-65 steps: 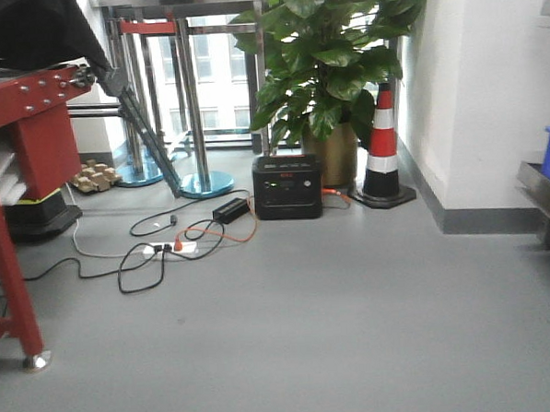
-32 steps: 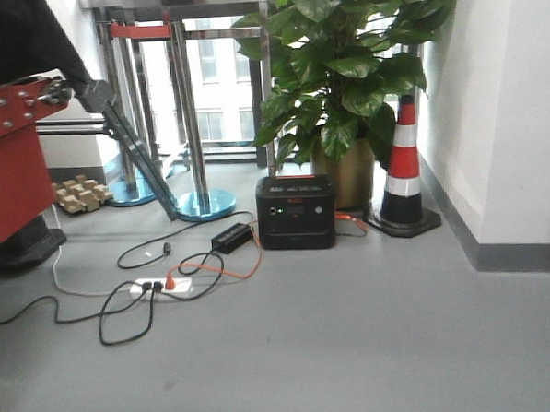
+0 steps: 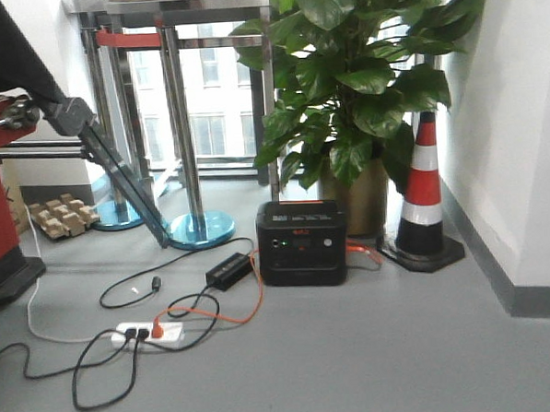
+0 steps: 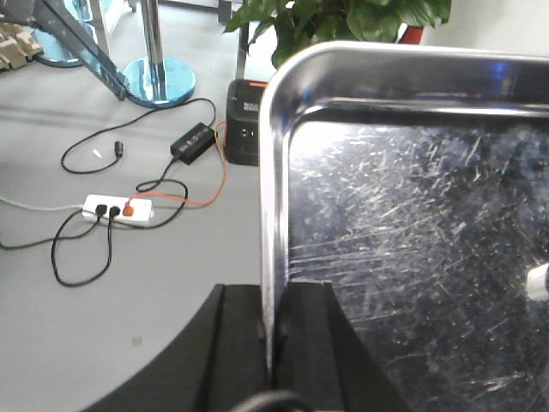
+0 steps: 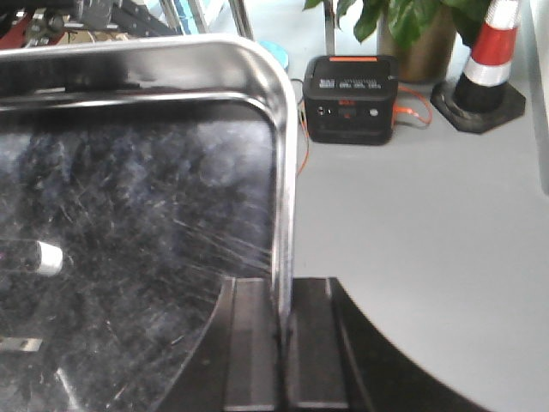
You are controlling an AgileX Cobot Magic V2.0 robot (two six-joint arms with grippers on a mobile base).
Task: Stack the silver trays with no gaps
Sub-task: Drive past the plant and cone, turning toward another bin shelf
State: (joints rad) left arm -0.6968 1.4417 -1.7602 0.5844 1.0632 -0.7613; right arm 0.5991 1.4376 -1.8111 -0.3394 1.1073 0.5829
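L hand: your left gripper [image 4: 273, 300] is sitting at 6 o'clock in the L wrist view. Its jaws are pinched almost closed on the thin left rim [image 4: 268, 172] of the silver tray [image 4: 412, 240], one finger outside the wall, one inside.
R hand: your right gripper [image 5: 283, 296] is doing the mirror job at 6 o'clock in the R wrist view, clamped tight on the right rim [image 5: 281, 163], nothing else in it.
Tray: it's filling 12 to 5 o'clock of the L view and 8 to 12 of the R view. Its scratched bottom is facing the cams and it's hanging in the air over the floor [image 3: 376, 367]. I'm reading it as one tray shared btw both arms, tho no single view is showing both grips.
Stack target: no second tray is showing anywhere, so I can't tell where you're heading w/ it.
Ahead: front cam is looking at a power station [image 3: 301, 242] near centre, potted plant [image 3: 361, 81] at 1 o'clock, traffic cone [image 3: 426, 198] at 3, power strip [image 3: 148, 334] at 8, charger brick [image 3: 228, 270] beside it.
Step, my read: you're carrying, not placing yet.
Doing it well: you're wanting both arms moving as a pair, same height, same spacing, so the rim isn't twisting or sliding out of those narrow pinches.
Placing: once a lower tray is showing, you're lining up corners first, then lowering flat so the sloping walls are nesting all round. One corner riding high means a gap.
Watch: you're steering wide of the strip, brick & cone.
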